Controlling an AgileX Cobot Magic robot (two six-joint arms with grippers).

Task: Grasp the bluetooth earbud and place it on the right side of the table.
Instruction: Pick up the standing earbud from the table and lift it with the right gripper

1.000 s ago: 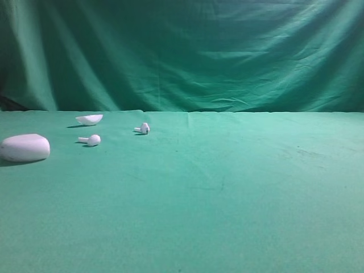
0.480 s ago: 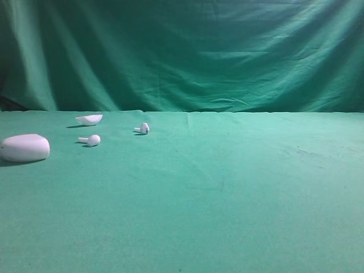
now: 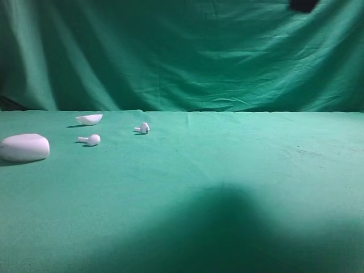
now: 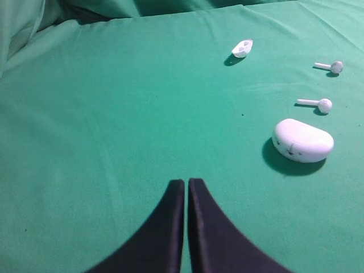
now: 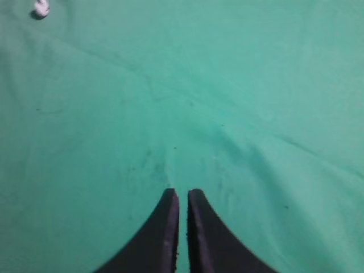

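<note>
High view: the bluetooth earbud [image 3: 144,128] lies on the table [image 3: 239,170], left of centre, untouched (reach likely just beginning). Left wrist view: the left gripper [image 4: 186,187], fingers pressed together, holds nothing. Right wrist view: the right gripper [image 5: 182,199], equally closed and empty, must open and travel to the earbud.

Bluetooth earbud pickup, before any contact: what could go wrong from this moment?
1. The bluetooth earbud is tiny and rounded; closing fingers could easily flick it away across the table.
2. A similar earbud with a longer stem lies close by, so the wrong one might be grasped.
3. Both the left gripper and the right gripper are shut and must open before descending; otherwise they would only push the bud.
</note>
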